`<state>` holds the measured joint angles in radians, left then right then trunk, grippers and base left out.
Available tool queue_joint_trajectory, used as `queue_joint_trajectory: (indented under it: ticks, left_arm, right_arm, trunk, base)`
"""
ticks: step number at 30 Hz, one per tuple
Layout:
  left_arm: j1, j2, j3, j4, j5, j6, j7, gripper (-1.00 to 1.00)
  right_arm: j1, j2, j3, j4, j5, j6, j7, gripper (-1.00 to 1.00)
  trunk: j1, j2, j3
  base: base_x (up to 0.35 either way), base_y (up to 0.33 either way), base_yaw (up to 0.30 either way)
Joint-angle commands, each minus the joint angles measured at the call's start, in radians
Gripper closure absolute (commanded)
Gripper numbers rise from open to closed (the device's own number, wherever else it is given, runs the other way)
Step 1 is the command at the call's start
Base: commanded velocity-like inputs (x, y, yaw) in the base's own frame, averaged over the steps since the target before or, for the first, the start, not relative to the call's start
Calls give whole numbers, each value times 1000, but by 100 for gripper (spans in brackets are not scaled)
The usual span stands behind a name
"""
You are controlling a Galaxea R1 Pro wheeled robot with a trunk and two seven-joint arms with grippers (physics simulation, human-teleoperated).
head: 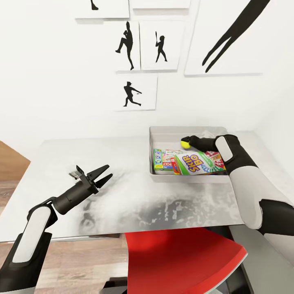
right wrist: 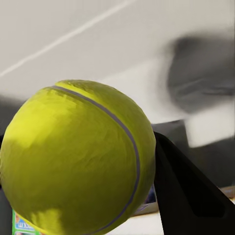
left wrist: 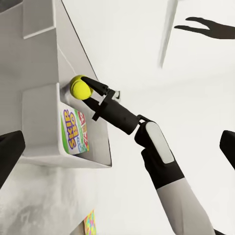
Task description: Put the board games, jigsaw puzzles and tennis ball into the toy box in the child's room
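right gripper (head: 187, 142) clamped on ball (head: 185, 143) over box (head: 157, 130) | left gripper (head: 103, 174) apart, empty | risk: ball may bounce off the games (head: 196, 162) and out

Child's room in a home: white wall with baseball-player silhouette pictures (head: 130, 45), pale worktop (head: 122, 192), toy box (head: 161, 134) holding board games (head: 199, 163), wood-plank floor (head: 77, 261).

Right claw (head: 185, 141) gripping tennis ball (head: 185, 143) over toy box (head: 163, 131), board games (head: 195, 163) inside, possibly three
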<state>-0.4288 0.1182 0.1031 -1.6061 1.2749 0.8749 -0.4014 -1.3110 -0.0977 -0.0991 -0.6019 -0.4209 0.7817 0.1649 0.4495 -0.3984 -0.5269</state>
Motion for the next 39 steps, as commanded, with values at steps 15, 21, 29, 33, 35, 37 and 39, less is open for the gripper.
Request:
queue_joint_trajectory:
  ticks: [15, 21, 29, 33, 35, 37, 39]
  left_arm:
    - [-1, 0, 0, 0, 0, 6, -3, -100]
    - [-1, 0, 0, 0, 0, 6, -3, -100]
    - [-1, 0, 0, 0, 0, 6, -6, -100]
    - [-1, 0, 0, 0, 0, 6, -12, -100]
    - [-1, 0, 0, 0, 0, 6, -15, -100]
    - [-1, 0, 0, 0, 0, 6, -17, -100]
    - [-1, 0, 0, 0, 0, 6, -18, -100]
  right_arm:
    - [-2, 0, -5, -6, 5, 5, 3, 100]
    - [-10, -2, -5, -2, 5, 4, 2, 100]
    - [-24, -1, -5, 2, 8, 4, 2, 100]
    - [-25, 0, -5, 3, 21, 4, 2, 100]
    - [-25, 1, -5, 2, 33, 4, 2, 100]
    - [-24, 2, -4, 2, 45, 1, 2, 100]
    - [-22, 2, -4, 1, 54, -9, 2, 100]
  trunk:
    - [1, -2, -2]
    - [1, -2, -2]
    - [1, -2, -2]
    - [1, -2, -2]
    - [1, -2, -2]
    - [1, -2, -2]
    - [1, -2, -2]
  base:
    - [0, 0, 0]
    - [0, 0, 0]
    - [0, 0, 0]
    - [0, 0, 0]
    - [0, 0, 0]
    - [0, 0, 0]
    - [0, 0, 0]
